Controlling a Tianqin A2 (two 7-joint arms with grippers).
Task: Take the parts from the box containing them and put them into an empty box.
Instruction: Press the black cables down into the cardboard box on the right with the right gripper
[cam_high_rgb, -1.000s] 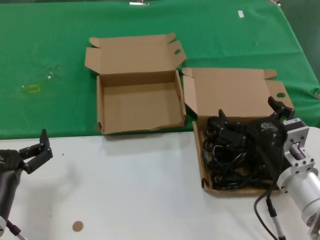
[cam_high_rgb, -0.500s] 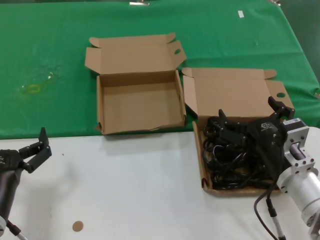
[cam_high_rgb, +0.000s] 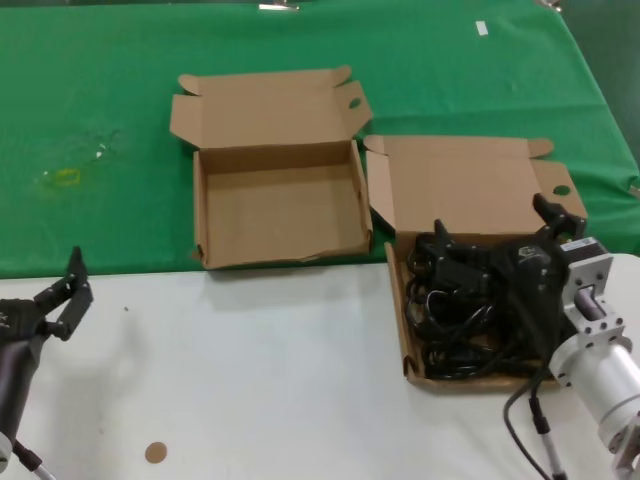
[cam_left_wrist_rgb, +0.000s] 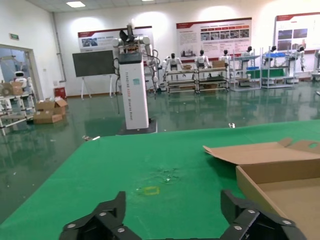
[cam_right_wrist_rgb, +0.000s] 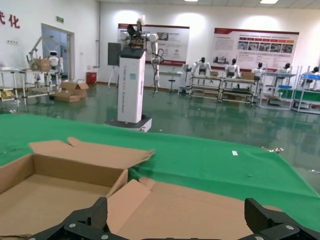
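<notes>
The right tool (cam_high_rgb: 497, 232) is sitting low over the full box (cam_high_rgb: 470, 190) at the right of the bench (cam_high_rgb: 250, 370), with its fingers (cam_high_rgb: 441, 238) spread wide apart. Both fingers are pointing forward above the box, with neither down among the cords (cam_high_rgb: 455, 315). The tool is not gripping any cord. The cords are lying in a loose tangled heap filling the near part of the full box, whose lid is lying open on the far side.

The empty box (cam_high_rgb: 280, 205) is standing just left of the full box and a little farther away, on the green cloth (cam_high_rgb: 110, 100), with its lid folded back and its near wall looking ragged. The two boxes are almost touching at their neighbouring corners.

The left tool (cam_high_rgb: 66, 288) is hanging at the near left of the bench, well apart from both boxes, with its fingers opened wide and holding nothing. In the left wrist view its fingers (cam_left_wrist_rgb: 100, 222) are framing the green cloth, with the empty box (cam_left_wrist_rgb: 280, 172) to one side.

A small brown disc (cam_high_rgb: 155, 453) is lying on the white bench near the left arm.
</notes>
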